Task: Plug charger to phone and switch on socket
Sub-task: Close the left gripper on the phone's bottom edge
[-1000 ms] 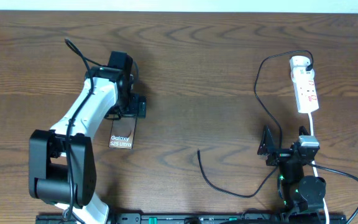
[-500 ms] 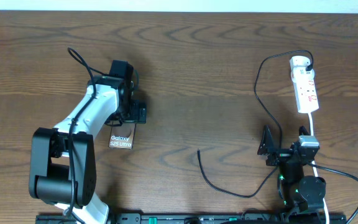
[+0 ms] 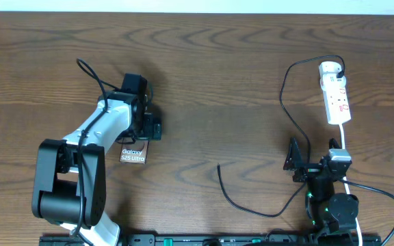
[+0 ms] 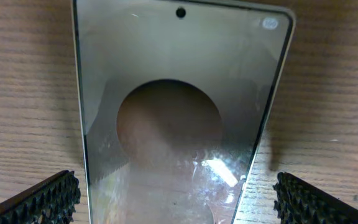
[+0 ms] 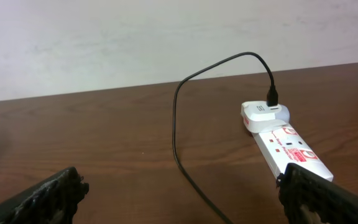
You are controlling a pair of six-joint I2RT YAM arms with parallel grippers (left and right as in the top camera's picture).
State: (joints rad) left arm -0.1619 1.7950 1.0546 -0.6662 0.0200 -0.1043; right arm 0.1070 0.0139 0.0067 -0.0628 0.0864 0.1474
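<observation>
The flat, glossy dark-bronze phone (image 3: 133,153) is showing white lettering from overhead, reading "Galaxy" above "S25 Ultra". Up close in the left wrist view, a small oval mark (image 4: 270,23) near its corner is staying illegible. The white elongated power strip (image 3: 337,101) is carrying red markings, too small to read in either view.

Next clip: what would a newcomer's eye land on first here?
The left arm bends over the phone at left-centre, its open jaws straddling the glossy slab in the wrist view. At far right, the white socket already carries the charger, whose free tip lies loose mid-table.
</observation>
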